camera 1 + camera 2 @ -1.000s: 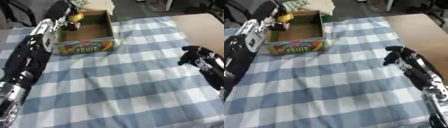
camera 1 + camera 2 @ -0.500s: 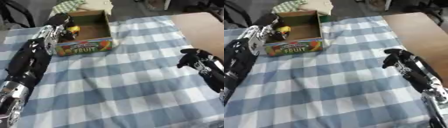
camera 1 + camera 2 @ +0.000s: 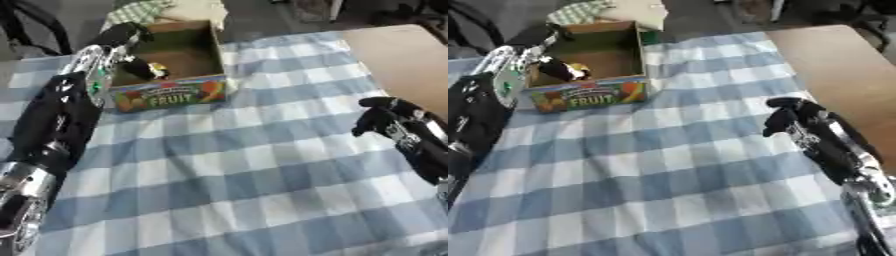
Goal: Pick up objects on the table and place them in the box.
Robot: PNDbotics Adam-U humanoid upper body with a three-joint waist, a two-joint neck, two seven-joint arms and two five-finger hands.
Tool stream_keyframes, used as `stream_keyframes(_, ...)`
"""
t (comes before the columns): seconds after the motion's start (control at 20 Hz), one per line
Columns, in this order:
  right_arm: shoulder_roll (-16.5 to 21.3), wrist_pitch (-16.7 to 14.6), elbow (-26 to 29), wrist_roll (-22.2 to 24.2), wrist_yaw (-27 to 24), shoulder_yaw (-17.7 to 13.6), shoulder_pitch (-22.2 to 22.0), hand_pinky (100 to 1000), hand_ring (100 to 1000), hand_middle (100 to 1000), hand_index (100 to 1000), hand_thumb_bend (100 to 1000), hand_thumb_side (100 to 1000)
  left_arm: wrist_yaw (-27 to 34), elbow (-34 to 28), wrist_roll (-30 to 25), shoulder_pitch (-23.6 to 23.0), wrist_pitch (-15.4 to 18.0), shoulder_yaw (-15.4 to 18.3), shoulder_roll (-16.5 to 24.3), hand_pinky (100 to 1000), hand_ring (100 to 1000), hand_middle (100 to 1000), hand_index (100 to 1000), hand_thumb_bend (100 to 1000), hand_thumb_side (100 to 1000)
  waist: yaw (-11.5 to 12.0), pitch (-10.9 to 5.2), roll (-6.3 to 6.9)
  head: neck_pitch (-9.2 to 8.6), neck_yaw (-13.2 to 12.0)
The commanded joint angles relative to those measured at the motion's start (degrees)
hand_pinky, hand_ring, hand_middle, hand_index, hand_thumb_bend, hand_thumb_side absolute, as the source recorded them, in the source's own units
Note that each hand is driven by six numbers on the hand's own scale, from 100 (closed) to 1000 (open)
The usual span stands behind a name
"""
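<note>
The box (image 3: 171, 95) is open-topped cardboard, its front panel printed with bright fruit pictures and the word "FRUIT" in white capitals; smaller lettering above that word is too blurred to read. It stands at the far left of the surface, on a soft blue-and-white checked cloth (image 3: 245, 170) that lies in shallow wrinkles. Inside, towards the left, sits a small yellow fruit, partly hidden by a black finger of the left hand.

The left hand (image 3: 122, 35), black with silver segments, is at the box's far left corner, above the rim; its fingers are apart. The right hand (image 3: 785, 117) hangs over the cloth's right side, well apart from the box, its fingers partly apart, holding nothing.

Bare brown surface (image 3: 402, 55) shows at the right, beyond the cloth's edge.
</note>
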State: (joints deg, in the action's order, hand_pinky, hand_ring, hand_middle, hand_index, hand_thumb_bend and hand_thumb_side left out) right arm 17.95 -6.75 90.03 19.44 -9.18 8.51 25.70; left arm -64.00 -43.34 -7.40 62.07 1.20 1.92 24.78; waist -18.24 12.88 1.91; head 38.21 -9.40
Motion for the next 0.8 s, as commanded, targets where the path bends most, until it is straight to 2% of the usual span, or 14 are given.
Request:
stream_keyframes(0.05,0.74,-0.05,0.4,0.13,0.13,-0.3,0.49,691,569,550,798,100,582,1.07,-3.98,4.32,0.7,-1.09,0.2,2.07,822,793,796,837,977,473,0.4,-1.36,-0.41,0.18,0.3)
stream_keyframes(0.25,0.81,0.0,0.15,-0.24,0.26,-0.74,-0.13,691,569,550,798,100,586,7.03,-10.09,8.13,-1.72,-0.34,-1.33,3.12,804,739,727,797,859,455,2.3,-1.66,-0.57,0.48,1.28)
stream_keyframes(0.35,0.84,0.01,0.05,-0.46,0.34,-0.99,-0.4,691,569,550,798,100,588,11.94,-15.53,8.78,-4.1,0.59,-1.79,4.36,793,713,696,775,773,456,3.38,-1.74,-0.6,0.65,1.86)
stream_keyframes(0.45,0.88,0.03,-0.04,-0.67,0.38,-1.23,-0.62,691,568,550,797,100,589,18.81,-22.6,9.43,-7.66,0.66,-1.65,5.81,791,696,676,761,751,453,4.38,-1.78,-0.66,0.68,2.53)
stream_keyframes(0.5,0.89,0.05,-0.09,-0.75,0.41,-1.31,-0.71,691,568,550,797,100,590,22.0,-25.56,9.46,-9.19,0.24,-1.57,6.32,789,674,652,743,665,477,4.76,-1.8,-0.71,0.74,2.75)
stream_keyframes(0.55,0.88,0.05,-0.14,-0.86,0.43,-1.45,-0.81,691,568,550,797,100,591,26.15,-29.2,9.66,-11.47,-0.12,-1.16,6.68,791,668,645,739,650,485,5.28,-1.8,-0.77,0.72,3.01)
stream_keyframes(0.6,0.86,0.06,-0.18,-0.97,0.43,-1.58,-0.9,691,568,550,797,100,592,30.34,-32.74,9.83,-13.73,-0.84,-0.64,7.01,791,648,623,724,581,503,5.75,-1.82,-0.85,0.7,3.24)
stream_keyframes(0.8,0.99,0.0,-0.13,-1.31,0.29,-2.0,-1.04,691,569,551,797,100,593,45.13,-45.09,10.91,-22.92,-4.77,1.93,6.9,801,625,601,707,500,537,7.48,-1.89,-1.01,0.64,3.7)
